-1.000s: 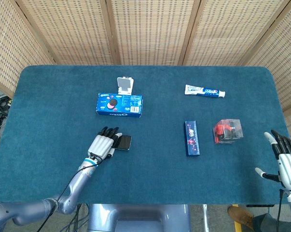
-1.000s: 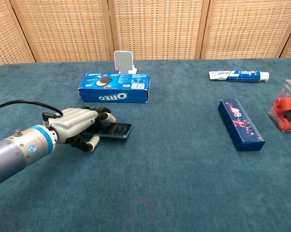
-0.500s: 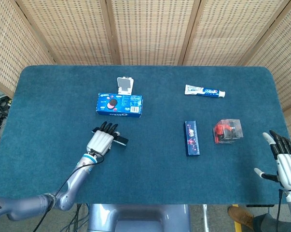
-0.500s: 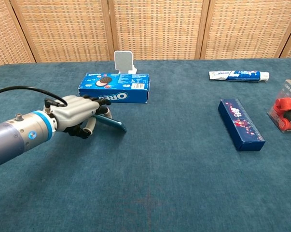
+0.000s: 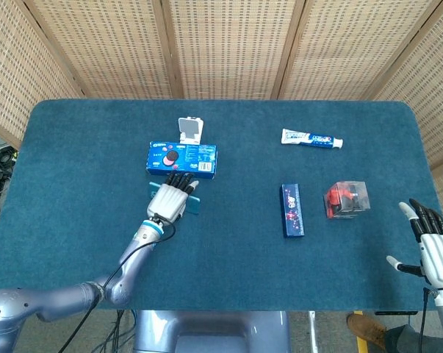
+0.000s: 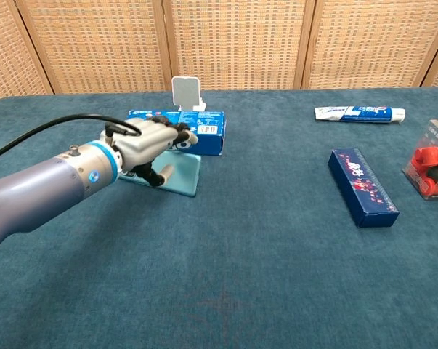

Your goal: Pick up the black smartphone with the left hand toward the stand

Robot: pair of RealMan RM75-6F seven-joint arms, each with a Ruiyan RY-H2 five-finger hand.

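text: none legible now | blue cookie box (image 6: pixel 204 129) | lettering hidden by left hand (image 6: pixel 149 142)

Teal smartphone back (image 6: pixel 182 177), blue Oreo box (image 6: pixel 204 131), dark-blue tablecloth (image 6: pixel 262 276).

Slim smartphone w/ teal underside (image 6: pixel 181 177) was partly hidden by left hand (image 6: pixel 147 143); clear plastic box w/ red toy (image 6: pixel 433 169) – cut by chest view's right edge.

Phone (image 6: pixel 181 177) and stand (image 6: pixel 187 92)
Phone raised, teal back showing, tilted; white stand upright behind the Oreo box (image 6: pixel 204 129).
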